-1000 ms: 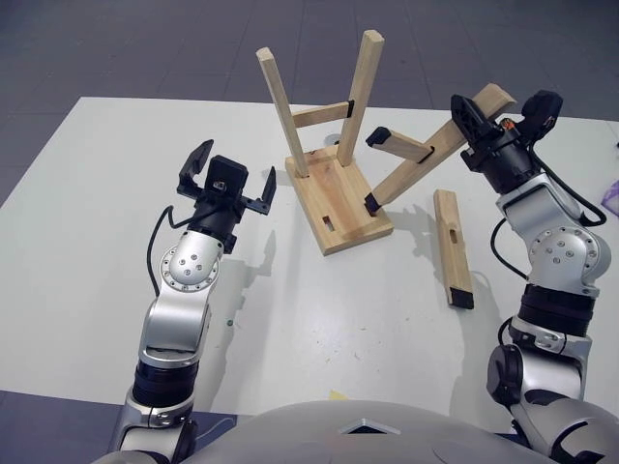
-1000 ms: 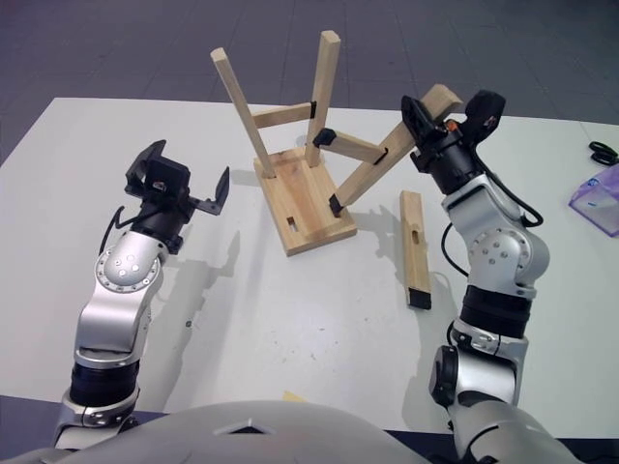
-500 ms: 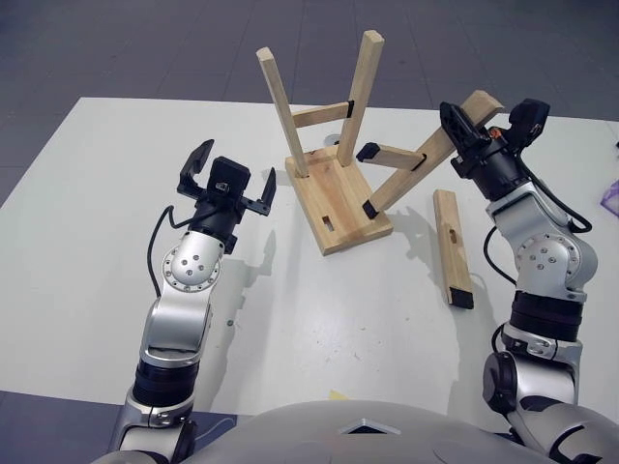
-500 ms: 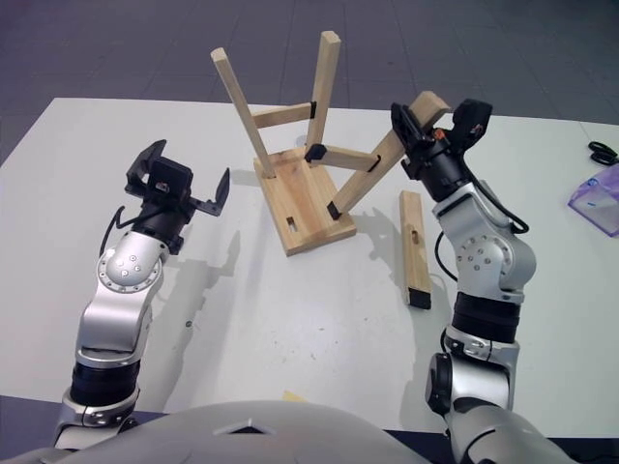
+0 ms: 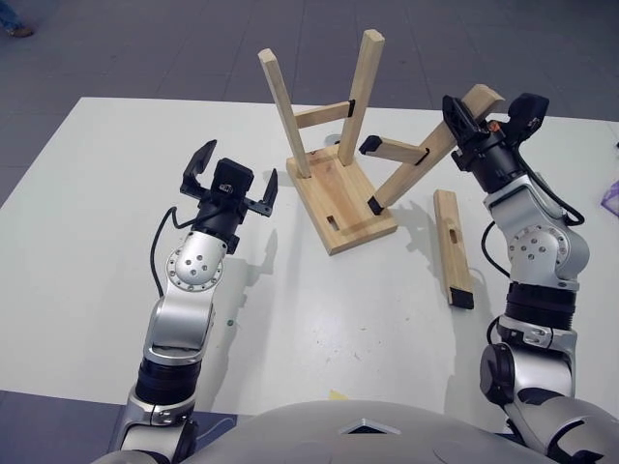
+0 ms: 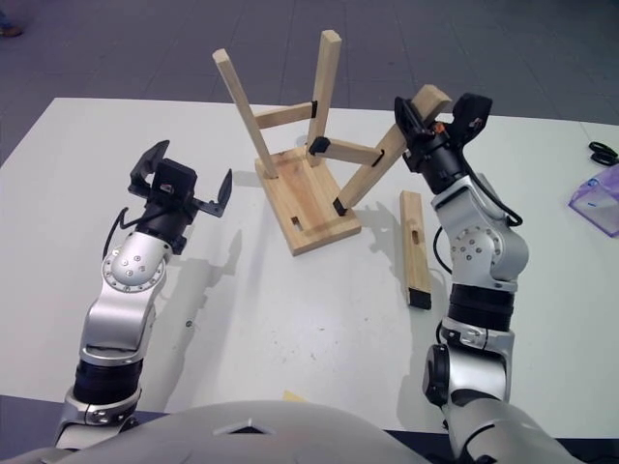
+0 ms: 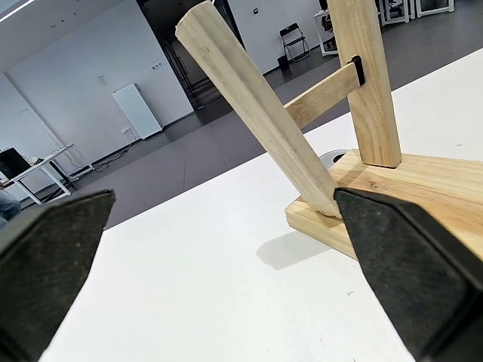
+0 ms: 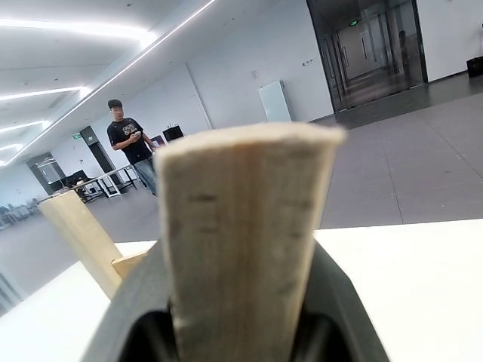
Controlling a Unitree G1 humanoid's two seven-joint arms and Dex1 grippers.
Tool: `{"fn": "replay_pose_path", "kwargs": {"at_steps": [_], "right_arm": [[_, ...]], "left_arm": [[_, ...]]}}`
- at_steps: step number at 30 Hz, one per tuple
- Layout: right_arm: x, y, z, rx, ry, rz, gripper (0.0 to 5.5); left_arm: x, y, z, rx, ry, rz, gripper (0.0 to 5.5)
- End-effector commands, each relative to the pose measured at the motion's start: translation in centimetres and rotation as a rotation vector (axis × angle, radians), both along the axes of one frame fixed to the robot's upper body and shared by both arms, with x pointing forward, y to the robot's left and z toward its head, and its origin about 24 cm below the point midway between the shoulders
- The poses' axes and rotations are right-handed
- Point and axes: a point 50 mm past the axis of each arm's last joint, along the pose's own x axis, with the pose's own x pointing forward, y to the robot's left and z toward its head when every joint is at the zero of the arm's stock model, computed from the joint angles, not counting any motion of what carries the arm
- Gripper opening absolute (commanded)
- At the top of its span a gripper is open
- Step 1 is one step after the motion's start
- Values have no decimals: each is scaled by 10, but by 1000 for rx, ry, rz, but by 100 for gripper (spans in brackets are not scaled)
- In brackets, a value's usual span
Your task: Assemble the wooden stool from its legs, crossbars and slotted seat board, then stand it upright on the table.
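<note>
The slotted seat board (image 5: 340,208) lies flat on the white table (image 5: 87,222). Two legs (image 5: 283,114) (image 5: 359,85) stand in it, joined by a crossbar (image 5: 323,114). A third leg (image 5: 418,158) with a short crossbar (image 5: 395,150) leans over the board, its black-tipped foot at the board's right edge. My right gripper (image 5: 466,124) is shut on that leg's upper end (image 8: 241,249). A fourth leg (image 5: 453,246) lies loose on the table to the right. My left gripper (image 5: 230,176) hovers open left of the board, and its dark fingers (image 7: 53,256) frame the nearer leg (image 7: 256,113).
The table's left half and front are bare white surface. Dark floor lies beyond the far edge (image 5: 174,99). A purple object (image 6: 602,198) and a small dark item (image 6: 602,152) sit at the far right edge.
My right gripper swung the held leg toward the stool, then eased it slightly back up. The seat board nudged a little. The left arm has hardly moved.
</note>
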Motion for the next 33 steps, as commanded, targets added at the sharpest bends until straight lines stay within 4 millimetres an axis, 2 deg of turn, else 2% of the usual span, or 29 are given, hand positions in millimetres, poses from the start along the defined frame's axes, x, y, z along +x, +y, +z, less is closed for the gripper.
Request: {"fn": "replay_pose_path", "kwargs": {"at_steps": [1,6,9,11,14,18,24,31,33], "right_arm": [[-15,-4,-40,-292,113,-54,103],[-38,0,-65,-347,162,-49,104],[-52,-6,-97,-365,319,-108,105],[-58,-5,-108,-389,393,-100,105],[-45,1,-100,-354,365,-128,105],[-31,-4,-88,-359,312,-161,105],[-13,-7,-58,-301,153,-219,107],[-7,-3,-47,-297,105,-213,107],[-6,-4,-46,-290,100,-224,157]], "left_arm": [[0,1,0,39,-4,-2,540],[-1,2,0,52,-6,5,540],[-2,-1,-3,60,-1,-5,540],[-2,-5,-2,64,-2,-22,540],[0,-5,-1,67,-5,-26,540],[3,-8,0,70,-15,-43,540],[7,-9,-2,73,-18,-47,540],[9,-8,-3,82,-23,-40,540],[9,-8,-4,91,-25,-41,540]]}}
